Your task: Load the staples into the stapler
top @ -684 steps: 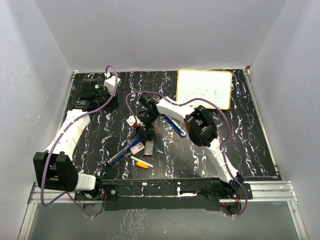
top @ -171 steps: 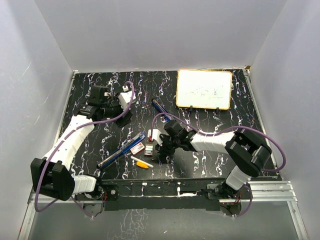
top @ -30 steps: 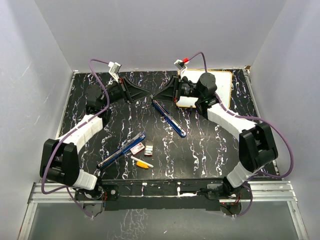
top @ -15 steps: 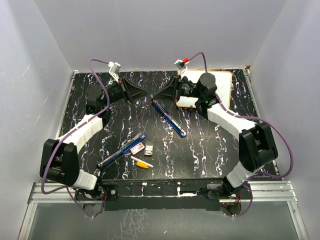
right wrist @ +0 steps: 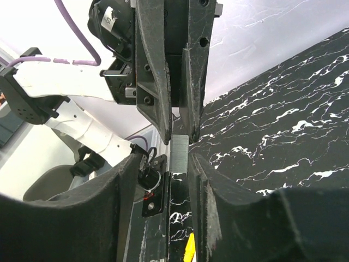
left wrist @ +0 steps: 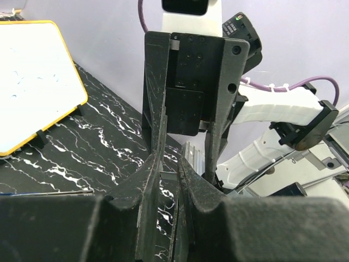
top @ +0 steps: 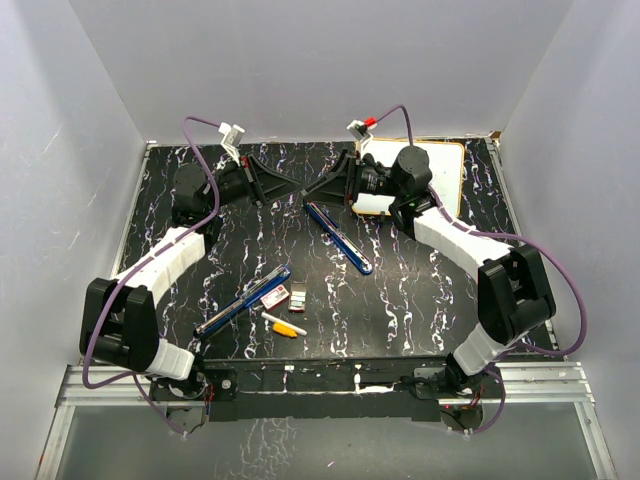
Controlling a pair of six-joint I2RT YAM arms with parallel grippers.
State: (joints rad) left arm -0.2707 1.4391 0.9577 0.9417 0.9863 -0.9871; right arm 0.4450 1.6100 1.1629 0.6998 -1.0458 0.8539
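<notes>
A black, white-veined marble-pattern tabletop (top: 440, 300) was enclosed on three sides by plain pale-grey walls (top: 320, 70); a silver aluminium rail (top: 545, 378) edged its near side.

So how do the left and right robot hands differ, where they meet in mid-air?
Grip: the left gripper is clamped shut on the staple strip, while the right gripper stands open, with a gap beside that strip.
Side: the left gripper reaches in from the left of the table, the right gripper from beside the whiteboard.
Shared: both are black, two-fingered, raised off the table and pointing tip to tip.
</notes>
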